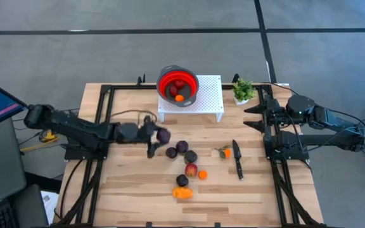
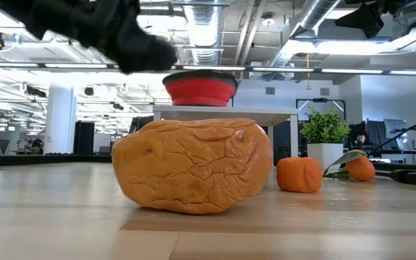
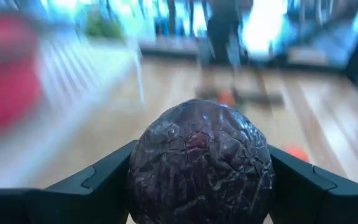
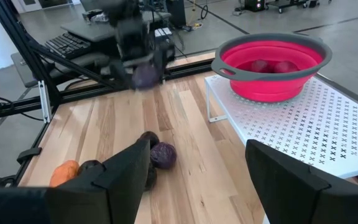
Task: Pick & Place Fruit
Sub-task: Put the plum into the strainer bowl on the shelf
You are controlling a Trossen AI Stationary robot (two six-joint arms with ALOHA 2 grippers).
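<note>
My left gripper [image 1: 161, 135] is shut on a dark purple plum [image 3: 201, 162] above the table's middle left, also seen in the right wrist view [image 4: 145, 76]. More fruit lies on the boards to its right and nearer: plums [image 1: 182, 147], a red-yellow ball [image 1: 191, 170], a small orange [image 1: 203, 175] and a larger orange piece [image 2: 193, 166]. The red bowl [image 1: 178, 85] on the white perforated stand [image 1: 201, 104] holds red fruit and an orange. My right gripper [image 4: 197, 186] waits open at the right edge with nothing between its fingers. My left gripper pinches the plum by its two opposite sides [image 3: 143, 168] between its two fingers [image 3: 98, 180]. The fingers come nearly level from the table's left. The plum bulges up above the fingers and is lifted clear of the table.
A black-handled knife [image 1: 237, 158] lies right of the fruit with a small orange [image 1: 225, 152] beside it. A green potted plant [image 1: 243, 90] stands at the far right, next to the stand. Bare boards lie along the near edge.
</note>
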